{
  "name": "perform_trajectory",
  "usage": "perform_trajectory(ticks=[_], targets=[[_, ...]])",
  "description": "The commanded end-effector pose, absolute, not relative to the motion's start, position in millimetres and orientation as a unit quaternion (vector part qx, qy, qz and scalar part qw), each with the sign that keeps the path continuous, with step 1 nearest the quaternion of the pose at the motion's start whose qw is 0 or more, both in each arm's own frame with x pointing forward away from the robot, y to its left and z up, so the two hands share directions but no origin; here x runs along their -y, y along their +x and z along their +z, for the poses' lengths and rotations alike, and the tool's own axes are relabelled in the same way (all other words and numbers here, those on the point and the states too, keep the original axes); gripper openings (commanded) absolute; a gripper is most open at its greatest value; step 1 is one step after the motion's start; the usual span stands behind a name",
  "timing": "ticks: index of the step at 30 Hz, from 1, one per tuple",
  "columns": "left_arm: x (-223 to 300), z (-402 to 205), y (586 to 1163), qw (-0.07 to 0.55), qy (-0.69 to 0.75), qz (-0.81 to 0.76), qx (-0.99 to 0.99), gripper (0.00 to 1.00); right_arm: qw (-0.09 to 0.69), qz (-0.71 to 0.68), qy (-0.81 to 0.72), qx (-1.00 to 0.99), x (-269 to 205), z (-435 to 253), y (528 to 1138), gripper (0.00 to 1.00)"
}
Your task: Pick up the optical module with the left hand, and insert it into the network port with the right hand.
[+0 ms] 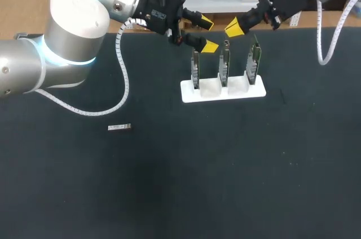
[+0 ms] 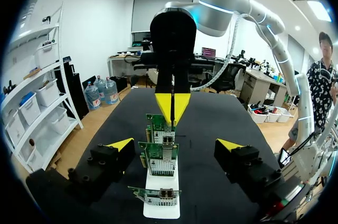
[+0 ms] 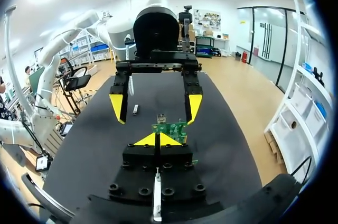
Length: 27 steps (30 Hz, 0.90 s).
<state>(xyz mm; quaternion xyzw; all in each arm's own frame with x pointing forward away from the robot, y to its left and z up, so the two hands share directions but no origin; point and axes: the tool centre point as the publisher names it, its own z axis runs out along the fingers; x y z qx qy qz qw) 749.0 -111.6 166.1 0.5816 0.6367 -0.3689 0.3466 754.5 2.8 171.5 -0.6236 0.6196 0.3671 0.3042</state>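
Note:
The optical module point(image 1: 119, 127), a small silver bar, lies alone on the black table, far to the left of both grippers; it also shows beyond the left gripper as the optical module point(image 3: 135, 109). Three green network cards point(image 1: 224, 65) stand upright in a white holder point(image 1: 223, 91). My left gripper point(image 1: 207, 35) is open above the holder's left end. In its wrist view the left gripper point(image 2: 174, 145) straddles the cards point(image 2: 161, 158) without touching them. My right gripper point(image 1: 234, 27) is shut, with nothing seen in it, above the middle card. The right gripper point(image 3: 157, 139) faces a card point(image 3: 170, 129) just ahead.
The two grippers face each other closely over the holder, the right gripper point(image 2: 172, 108) just ahead of my left fingers. A white cable point(image 1: 125, 81) loops from the left arm down onto the table. Black table point(image 1: 225, 182) stretches in front of the holder.

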Motion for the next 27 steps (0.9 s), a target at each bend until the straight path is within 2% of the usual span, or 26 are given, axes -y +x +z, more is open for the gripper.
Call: perform_trajectory(ticks=[1, 27], targets=[[113, 167, 751, 0.344, 0.583, -0.368, -0.637, 1.0, 0.298, 0.369, -0.628, -0.617, -7, 169, 762, 0.0], [113, 167, 751, 0.344, 0.583, -0.368, -0.637, 1.0, 0.272, 0.369, -0.626, -0.631, -6, 150, 757, 0.0]])
